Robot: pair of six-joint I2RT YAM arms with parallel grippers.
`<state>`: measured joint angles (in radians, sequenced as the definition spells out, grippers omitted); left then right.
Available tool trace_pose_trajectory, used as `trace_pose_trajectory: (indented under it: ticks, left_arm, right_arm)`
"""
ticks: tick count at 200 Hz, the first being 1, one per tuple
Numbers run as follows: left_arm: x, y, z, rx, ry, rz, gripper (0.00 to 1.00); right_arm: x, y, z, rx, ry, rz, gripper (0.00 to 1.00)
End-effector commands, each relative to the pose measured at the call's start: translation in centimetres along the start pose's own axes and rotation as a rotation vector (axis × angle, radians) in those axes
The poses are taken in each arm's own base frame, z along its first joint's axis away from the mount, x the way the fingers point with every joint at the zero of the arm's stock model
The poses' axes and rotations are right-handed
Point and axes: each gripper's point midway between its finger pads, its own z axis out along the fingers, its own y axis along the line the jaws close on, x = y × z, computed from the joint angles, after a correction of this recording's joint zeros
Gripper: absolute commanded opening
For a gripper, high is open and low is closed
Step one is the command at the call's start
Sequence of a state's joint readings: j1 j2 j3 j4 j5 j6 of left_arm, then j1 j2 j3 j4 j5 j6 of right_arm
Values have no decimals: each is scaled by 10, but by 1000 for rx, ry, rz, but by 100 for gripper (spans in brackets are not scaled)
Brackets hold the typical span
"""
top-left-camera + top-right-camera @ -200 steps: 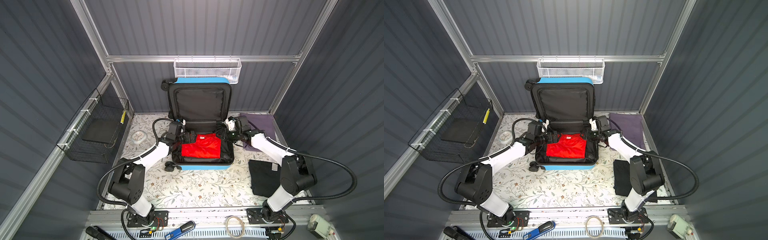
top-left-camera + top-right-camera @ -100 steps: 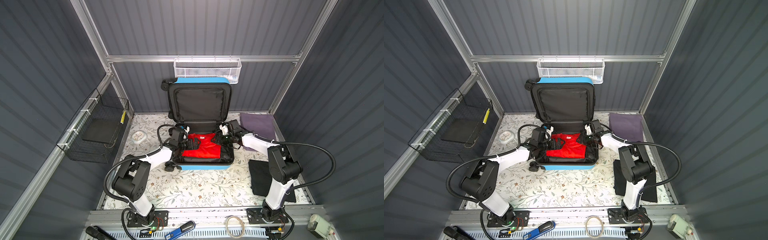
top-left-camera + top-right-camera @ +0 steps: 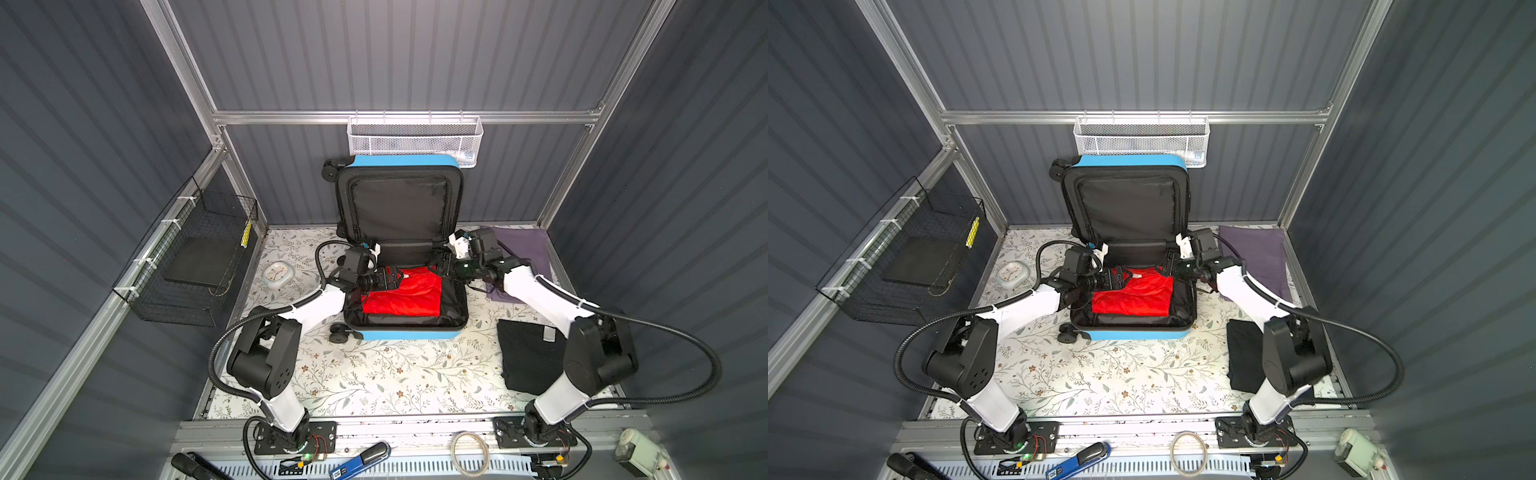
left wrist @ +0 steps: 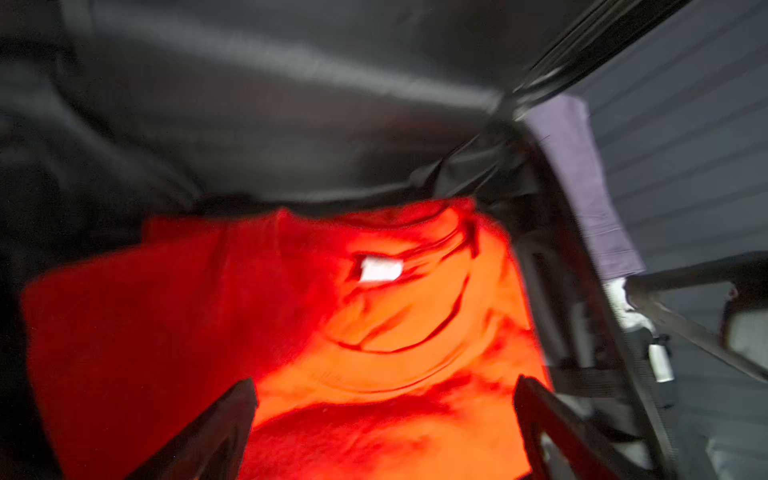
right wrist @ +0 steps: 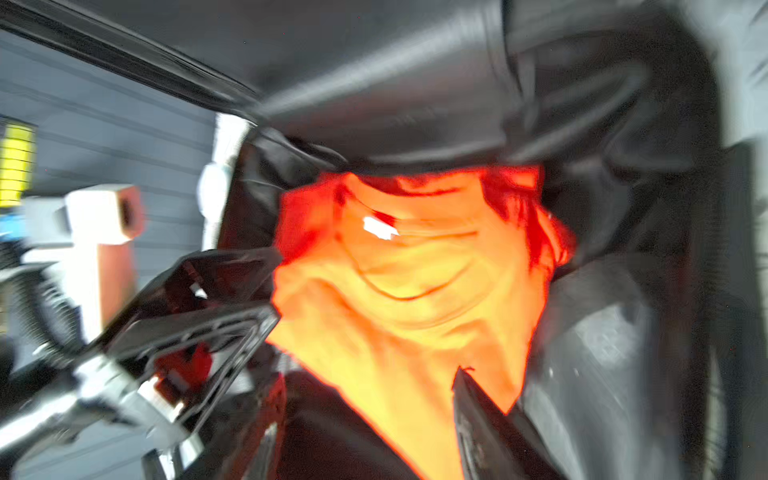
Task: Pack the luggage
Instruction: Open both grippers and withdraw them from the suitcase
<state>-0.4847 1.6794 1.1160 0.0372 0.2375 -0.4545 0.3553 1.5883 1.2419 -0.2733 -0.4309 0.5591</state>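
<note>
Fingers [image 4: 216, 432] of left gripper [image 3: 390, 279]: wide apart, empty, just above red shirt [image 3: 405, 297]. Shirt lies in open luggage [image 3: 409, 332], mid-bench [image 3: 374, 374], lid upright. Right gripper [image 3: 436, 266] fingers [image 5: 482, 415]: partly apart over shirt, view blurred. Judgement: smooth shirt flat, withdraw clear of the rim, then fetch black garment [image 3: 528, 357].

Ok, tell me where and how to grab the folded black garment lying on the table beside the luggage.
Best pinch the black garment at the edge facing the luggage, coming straight down from above. It lies flat on the table, so only an edge can be pinched, and its other side is covered by the right arm at the elbow.
</note>
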Motion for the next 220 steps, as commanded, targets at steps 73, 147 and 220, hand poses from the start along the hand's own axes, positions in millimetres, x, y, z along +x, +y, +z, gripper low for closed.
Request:
trace_pose_trajectory:
  ticks: [73,147,220]
  left_arm:
    - [40,-167,-16,254,71,138,100]
    - [150,-273,17,341,211,181,100]
    - [217,-312,65,330,351,187,100]
  right_arm:
    - [18,-85,-143,303,-220,220,89]
    - [57,-178,-247,459,-419,597,93]
    - [100,-242,-246,510,-467,889,94]
